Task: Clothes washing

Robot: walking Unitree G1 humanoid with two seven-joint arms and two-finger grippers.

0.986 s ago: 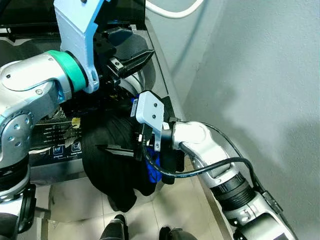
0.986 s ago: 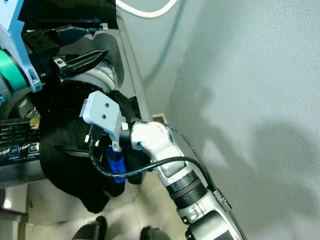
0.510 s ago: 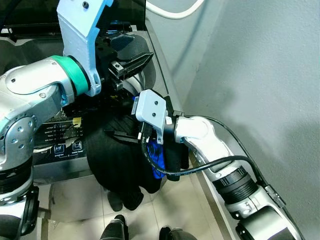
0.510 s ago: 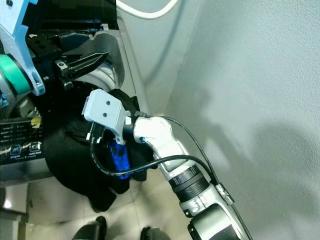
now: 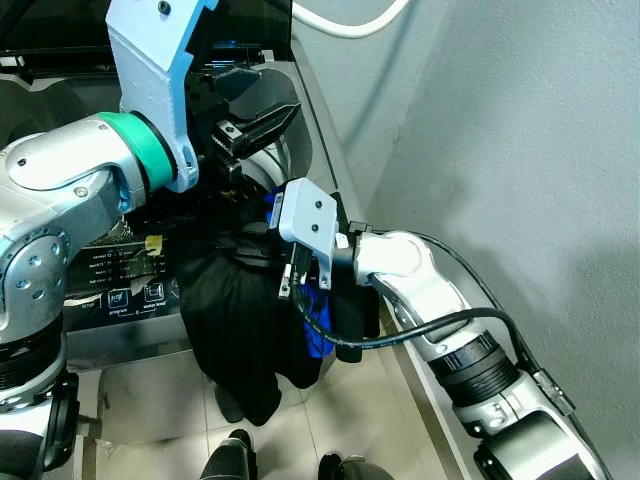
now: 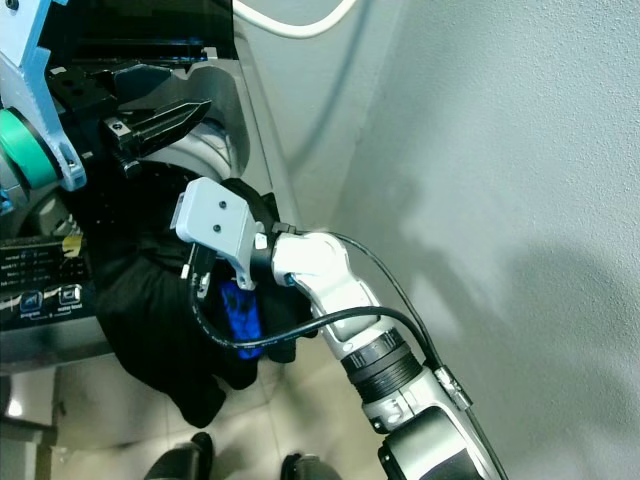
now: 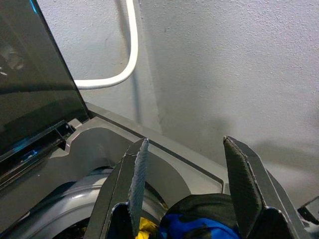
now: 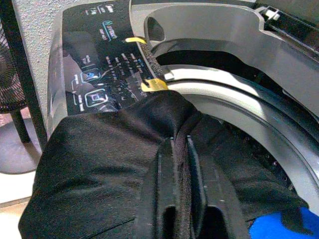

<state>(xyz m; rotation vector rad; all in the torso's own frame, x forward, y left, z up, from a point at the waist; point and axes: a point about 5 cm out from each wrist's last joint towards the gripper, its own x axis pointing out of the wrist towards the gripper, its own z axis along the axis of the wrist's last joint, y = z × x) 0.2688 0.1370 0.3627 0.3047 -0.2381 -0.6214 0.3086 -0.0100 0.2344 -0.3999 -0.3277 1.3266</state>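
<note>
control panel [image 8: 99, 74] print, too small to read

A white hose [image 5: 345, 22] curves along the grey wall [image 5: 520, 150], a black fan [image 8: 12, 99] stands on the pale tiled floor [image 5: 330, 420].

Grey textured wall [image 5: 520, 150], white hose [image 5: 345, 22] along it, pale tiled floor [image 5: 150, 400], fan stand [image 8: 15, 99]

Black garment [image 5: 240, 320] hides washer [image 5: 90, 330] front, held by right gripper [image 8: 174, 149] fingers.
</note>
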